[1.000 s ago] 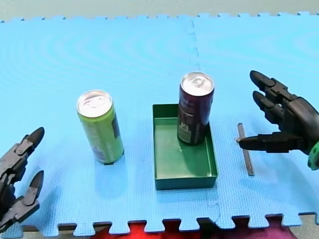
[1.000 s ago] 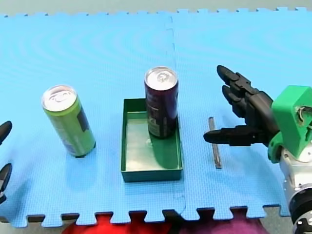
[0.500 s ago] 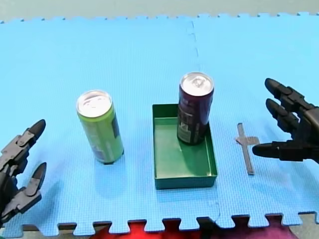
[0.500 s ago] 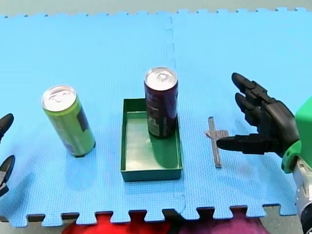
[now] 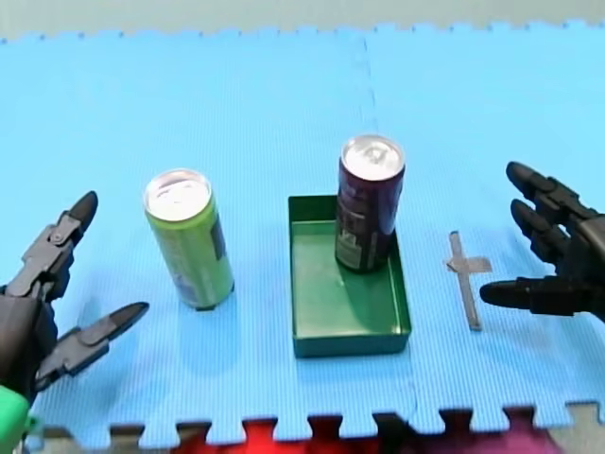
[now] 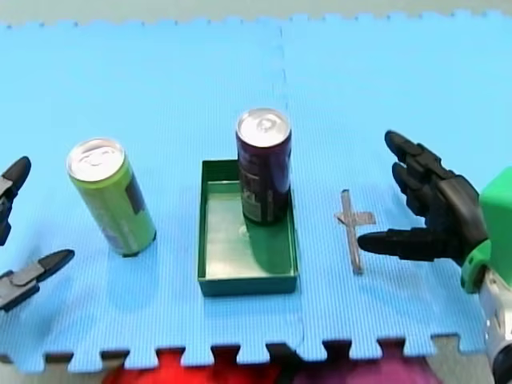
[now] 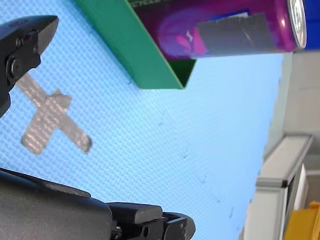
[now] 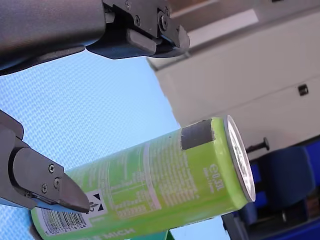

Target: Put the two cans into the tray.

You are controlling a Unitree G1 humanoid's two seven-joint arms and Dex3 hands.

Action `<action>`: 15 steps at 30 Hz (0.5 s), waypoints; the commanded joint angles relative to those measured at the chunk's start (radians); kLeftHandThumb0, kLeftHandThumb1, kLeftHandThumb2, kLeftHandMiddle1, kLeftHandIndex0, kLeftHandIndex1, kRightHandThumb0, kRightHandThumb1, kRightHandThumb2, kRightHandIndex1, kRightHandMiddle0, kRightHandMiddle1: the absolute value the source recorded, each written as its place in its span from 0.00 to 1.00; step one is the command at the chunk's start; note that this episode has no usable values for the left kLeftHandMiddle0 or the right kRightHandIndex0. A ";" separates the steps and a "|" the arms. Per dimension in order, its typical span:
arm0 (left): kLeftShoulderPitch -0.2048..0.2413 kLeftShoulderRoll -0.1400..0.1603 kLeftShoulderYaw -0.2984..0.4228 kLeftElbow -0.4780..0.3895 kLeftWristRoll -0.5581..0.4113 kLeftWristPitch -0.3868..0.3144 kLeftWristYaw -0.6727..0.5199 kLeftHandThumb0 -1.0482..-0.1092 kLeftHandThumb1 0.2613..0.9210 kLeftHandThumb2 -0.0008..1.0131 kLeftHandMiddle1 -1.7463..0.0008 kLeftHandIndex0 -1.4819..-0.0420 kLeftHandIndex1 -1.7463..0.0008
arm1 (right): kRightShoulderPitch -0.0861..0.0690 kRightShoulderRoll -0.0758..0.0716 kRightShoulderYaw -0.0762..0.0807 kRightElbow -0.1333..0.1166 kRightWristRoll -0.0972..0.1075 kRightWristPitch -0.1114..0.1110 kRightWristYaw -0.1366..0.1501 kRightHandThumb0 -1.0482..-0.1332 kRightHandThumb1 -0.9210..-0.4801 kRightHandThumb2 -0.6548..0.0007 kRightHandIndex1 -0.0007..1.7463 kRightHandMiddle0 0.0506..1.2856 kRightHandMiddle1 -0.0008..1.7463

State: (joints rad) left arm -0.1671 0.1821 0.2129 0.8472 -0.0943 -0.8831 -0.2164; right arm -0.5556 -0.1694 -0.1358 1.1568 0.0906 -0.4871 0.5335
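The green tray [image 5: 326,305] sits on the blue foam mat [image 5: 236,113] in front of me, and one can is in it: the purple can [image 5: 370,213] stands upright on the tray floor, tucked into the far corner on my right side, close against the walls there. The near part of the tray floor is bare. The green can [image 5: 192,248] is outside the tray, upright on the mat to the tray's left, near its left wall but clearly apart from it. My left hand [image 5: 43,312] is at the near left of the mat, to the left of the green can and closer to me. It holds nothing, its fingers are uncurled, and a gap of mat lies between them and the can. In the second wrist view the green can shows between dark fingers [image 8: 140,30], with a grey patch near its top rim. I cannot tell from that view whether any finger touches it. My right hand [image 5: 558,260] is out to the right of the tray, empty and uncurled, well apart from the purple can. A grey tape cross [image 5: 465,279] lies on the mat between the tray and that hand, just beside my thumb tip.
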 commanded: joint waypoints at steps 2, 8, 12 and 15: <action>0.008 -0.007 -0.007 -0.042 -0.006 0.051 0.015 0.01 0.62 0.00 1.00 0.87 1.00 | 0.007 -0.002 0.000 0.011 -0.005 0.004 -0.010 0.70 0.72 0.99 0.01 0.09 0.00; 0.029 -0.015 -0.014 -0.110 -0.019 0.138 0.017 0.05 0.57 0.00 1.00 0.89 1.00 | 0.010 0.000 -0.004 0.020 -0.003 0.006 -0.017 0.70 0.69 0.99 0.01 0.09 0.00; 0.040 -0.011 -0.022 -0.144 -0.005 0.187 0.026 0.07 0.55 0.00 1.00 0.89 1.00 | 0.009 -0.001 -0.008 0.030 -0.002 0.005 -0.016 0.69 0.68 0.99 0.01 0.09 0.00; 0.048 -0.013 -0.026 -0.168 -0.006 0.226 0.030 0.07 0.54 0.00 1.00 0.90 1.00 | 0.011 0.000 -0.013 0.034 0.002 0.005 -0.011 0.69 0.67 0.99 0.02 0.09 0.00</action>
State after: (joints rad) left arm -0.1244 0.1661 0.1884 0.6920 -0.0991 -0.6703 -0.1897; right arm -0.5469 -0.1656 -0.1438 1.1866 0.0887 -0.4833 0.5204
